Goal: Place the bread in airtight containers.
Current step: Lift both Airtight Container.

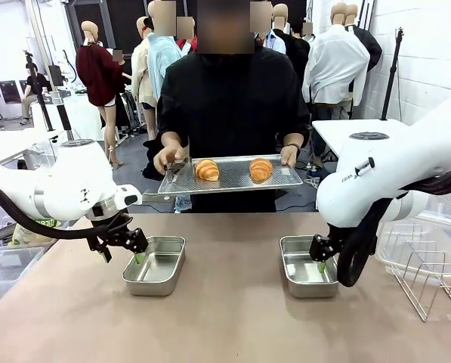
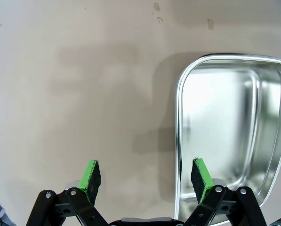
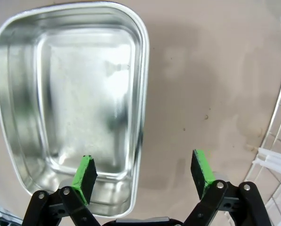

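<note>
Out over the table, we are keeping our left gripper (image 2: 145,165) and right gripper (image 3: 142,164) spread wide and empty, each straddling one wall of a lidless tin: the left tin (image 1: 163,274) and the right tin (image 1: 301,278). Beyond them, a person (image 1: 233,98) is holding a perforated tray (image 1: 233,186) carrying one croissant (image 1: 207,169) beside another croissant (image 1: 261,169).

Croissants (image 1: 207,169) on tray (image 1: 233,186), tins (image 1: 155,265) open
Two golden, ridged crescents lie side by side at 12 o'clock; lidless, empty steel tins sit upright on the tabletop (image 1: 225,318), 10 and 2 o'clock.
</note>
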Robot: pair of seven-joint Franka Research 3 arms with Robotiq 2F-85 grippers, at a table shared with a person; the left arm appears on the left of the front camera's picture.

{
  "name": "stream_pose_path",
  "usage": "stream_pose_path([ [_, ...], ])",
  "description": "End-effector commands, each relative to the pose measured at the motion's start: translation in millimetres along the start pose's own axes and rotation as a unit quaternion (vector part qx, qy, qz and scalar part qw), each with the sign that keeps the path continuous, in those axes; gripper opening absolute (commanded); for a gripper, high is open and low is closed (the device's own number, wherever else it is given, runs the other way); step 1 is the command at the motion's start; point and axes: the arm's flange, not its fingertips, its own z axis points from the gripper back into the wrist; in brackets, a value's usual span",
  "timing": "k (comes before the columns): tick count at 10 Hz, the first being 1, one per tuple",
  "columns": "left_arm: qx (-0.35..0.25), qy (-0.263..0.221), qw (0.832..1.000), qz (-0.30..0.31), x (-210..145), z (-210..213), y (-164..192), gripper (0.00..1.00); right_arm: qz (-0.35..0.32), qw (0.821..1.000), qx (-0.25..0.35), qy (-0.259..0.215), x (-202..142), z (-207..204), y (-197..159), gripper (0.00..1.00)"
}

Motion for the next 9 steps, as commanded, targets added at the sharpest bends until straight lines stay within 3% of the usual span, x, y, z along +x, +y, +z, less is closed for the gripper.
stream_pose_path([
  [1, 0.019, 0.011, 1.000, 0.019, 6.1, 2.9, -0.7, 1.00, 0.010, 1.000, -0.014, 0.005, -1.2, -1.2, -1.1, 1.00],
  [4, 0.000, 0.000, 1.000, 0.000, 0.0, 0.0, 0.0, 1.00, 0.010, 1.000, -0.014, 0.005, -1.2, -1.2, -1.1, 1.00],
  [9, 0.021, 0.019, 1.000, 0.004, 6.4, -16.6, -7.6, 1.00, -0.006, 1.000, -0.029, 0.004, 17.1, -7.6, 4.5, 1.00],
])
